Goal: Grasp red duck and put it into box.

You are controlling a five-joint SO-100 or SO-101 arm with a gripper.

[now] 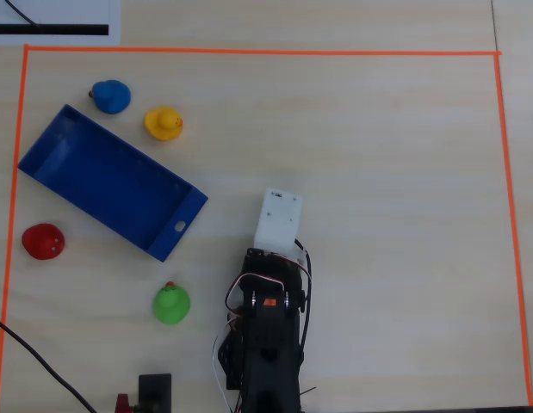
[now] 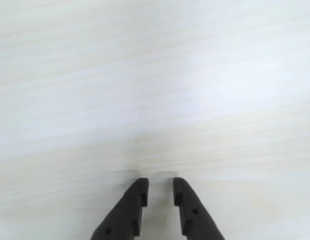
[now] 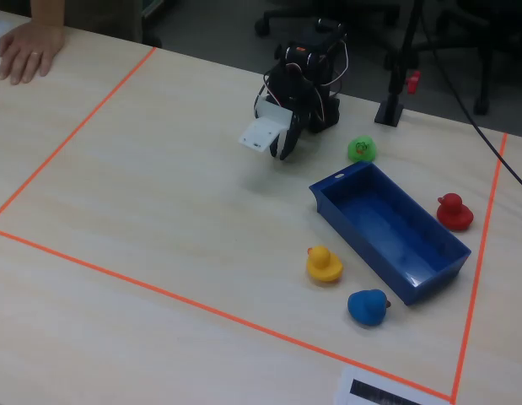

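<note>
Jaws of the black two-finger gripper (image 2: 160, 187) stand slightly apart with only a narrow gap between the tips, clamped on nothing; the wrist view shows bare pale wood-grain tabletop (image 2: 155, 90) beneath and ahead of them. Seen from the fixed view, the gripper (image 3: 284, 152) hangs just above the table at the front of the black arm (image 3: 307, 80), beside its white camera housing (image 3: 261, 133). Task item one, the small glossy red toy duck (image 1: 44, 241), sits upright on the table well apart from the jaws, far to their left in the overhead view, on the far side of the tray from them. Task item two, the long shallow blue plastic box (image 1: 111, 181), lies diagonally between the jaws and the red duck, its end wall with the small hole nearest the jaws; its interior holds nothing. Red duck and box are near each other but not touching. One green toy duck (image 1: 171, 304) stands near the arm's base, left of the jaws in the overhead view. One yellow toy duck (image 1: 164, 123) and one blue toy duck (image 1: 111, 96) stand beyond the box's far long side. Orange tape (image 1: 257, 52) outlines the work area. A person's hand (image 3: 29, 49) rests on the table's far corner in the fixed view.
</note>
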